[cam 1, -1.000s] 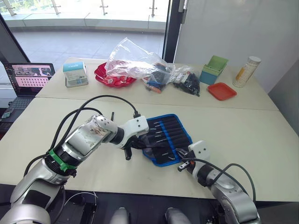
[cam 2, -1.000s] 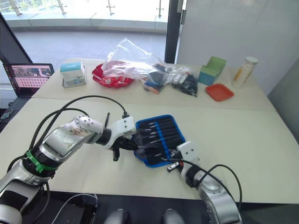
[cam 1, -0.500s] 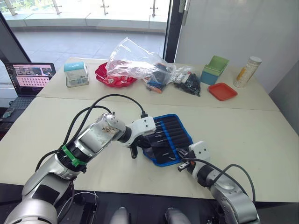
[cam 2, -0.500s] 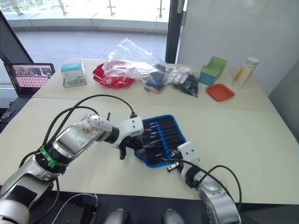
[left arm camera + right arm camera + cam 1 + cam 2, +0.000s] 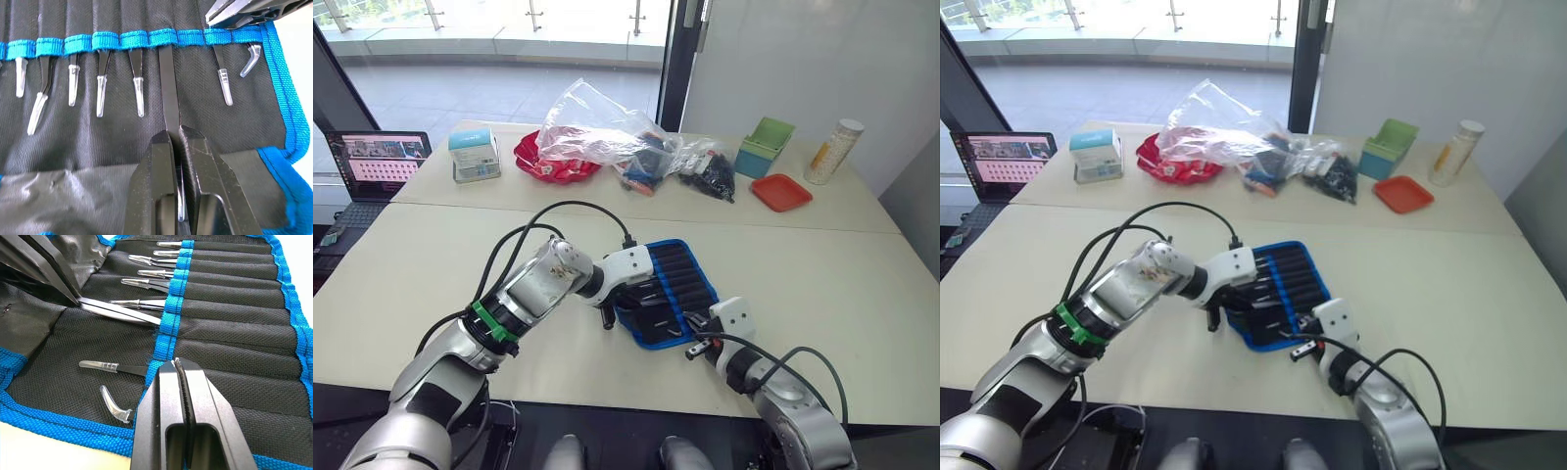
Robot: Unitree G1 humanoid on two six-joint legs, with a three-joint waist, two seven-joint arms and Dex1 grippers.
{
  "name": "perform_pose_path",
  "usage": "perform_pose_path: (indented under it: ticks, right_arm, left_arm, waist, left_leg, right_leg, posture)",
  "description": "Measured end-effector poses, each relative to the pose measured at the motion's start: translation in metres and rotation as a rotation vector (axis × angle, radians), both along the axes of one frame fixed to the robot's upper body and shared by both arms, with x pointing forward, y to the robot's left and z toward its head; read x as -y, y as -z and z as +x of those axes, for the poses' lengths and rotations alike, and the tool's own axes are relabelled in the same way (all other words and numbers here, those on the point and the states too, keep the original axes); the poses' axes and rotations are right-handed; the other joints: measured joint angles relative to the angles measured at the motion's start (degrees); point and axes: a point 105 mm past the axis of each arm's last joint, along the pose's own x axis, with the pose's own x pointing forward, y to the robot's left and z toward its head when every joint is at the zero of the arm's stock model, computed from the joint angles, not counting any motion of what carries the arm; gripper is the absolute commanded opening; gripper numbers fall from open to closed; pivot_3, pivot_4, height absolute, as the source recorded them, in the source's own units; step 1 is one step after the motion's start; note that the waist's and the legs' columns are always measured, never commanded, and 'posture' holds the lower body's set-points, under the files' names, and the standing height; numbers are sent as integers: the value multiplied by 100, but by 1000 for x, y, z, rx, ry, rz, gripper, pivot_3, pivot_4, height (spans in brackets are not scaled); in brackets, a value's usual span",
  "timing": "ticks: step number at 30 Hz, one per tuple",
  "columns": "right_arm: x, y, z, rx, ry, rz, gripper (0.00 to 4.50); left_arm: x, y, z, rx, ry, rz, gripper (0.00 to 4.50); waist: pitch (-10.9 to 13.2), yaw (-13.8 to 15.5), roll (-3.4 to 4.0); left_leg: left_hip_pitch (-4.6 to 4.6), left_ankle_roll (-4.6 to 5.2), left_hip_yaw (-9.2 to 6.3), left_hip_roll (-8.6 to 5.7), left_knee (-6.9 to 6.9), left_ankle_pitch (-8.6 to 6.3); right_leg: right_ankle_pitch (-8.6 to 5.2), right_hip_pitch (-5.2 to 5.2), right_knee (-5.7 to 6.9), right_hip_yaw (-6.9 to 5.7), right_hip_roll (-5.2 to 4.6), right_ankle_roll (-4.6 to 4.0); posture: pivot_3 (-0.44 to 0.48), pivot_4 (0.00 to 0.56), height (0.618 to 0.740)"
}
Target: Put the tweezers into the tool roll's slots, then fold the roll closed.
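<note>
A pale worktop [image 5: 862, 284] by a glass door carries a laptop [image 5: 374, 162], a crumpled clear plastic bag [image 5: 597, 127], a green box [image 5: 764, 145] and a red tray [image 5: 779, 192] along its far side. Nearer lies the flat black fabric tool roll with bright blue edging [image 5: 668, 290], spread open. The left claw [image 5: 174, 147] is clamped on one slim black tweezer [image 5: 167, 88], whose long axis runs straight ahead of the fingers into a narrow black fabric slot [image 5: 165, 19] under the blue band; it looks partly seated, so pushing along that line should finish it. Other tweezers [image 5: 100, 81] sit in neighbouring slots. The right claw [image 5: 179, 369], closed on nothing, rests over the roll's near edge, likely steadying it.
</note>
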Motion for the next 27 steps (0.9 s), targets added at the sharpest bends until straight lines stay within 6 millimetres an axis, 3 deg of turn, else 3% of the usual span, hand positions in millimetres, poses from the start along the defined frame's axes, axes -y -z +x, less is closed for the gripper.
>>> perform_pose_path:
  ticks: [11, 18, 23, 27]
  right_arm:
    - [3, 0, -1, -1, 7, -8, 0]
    - [7, 1, -3, -5, 21, -20, 0]
    - [6, 1, -5, -5, 18, -18, 0]
    - [4, 1, -5, -5, 11, -16, 0]
  left_arm:
    - [51, 15, 14, 55, 67, -78, 32]
    - [54, 18, 18, 69, 83, -84, 32]
    - [46, 17, 18, 66, 68, -85, 1695]
    - [32, -1, 20, 99, 49, -100, 2995]
  waist:
    - [-2, 50, -1]
    - [-6, 117, 3]
    - [-6, 114, 3]
    - [-5, 70, 4]
  left_leg:
    - [-3, 1, -5, -7, 8, 1]
    - [6, 9, -8, -8, 17, 5]
    - [4, 9, -12, -8, 16, 6]
    - [4, 9, -12, -6, 15, 6]
  right_leg:
    - [1, 3, 3, 0, -2, 0]
    - [0, 24, -1, 1, 0, 1]
    - [0, 24, 2, 0, 0, 1]
    - [0, 20, 6, 0, 2, 1]
  posture:
    - [0, 150, 717]
    - [0, 150, 717]
    - [0, 150, 717]
    - [0, 150, 717]
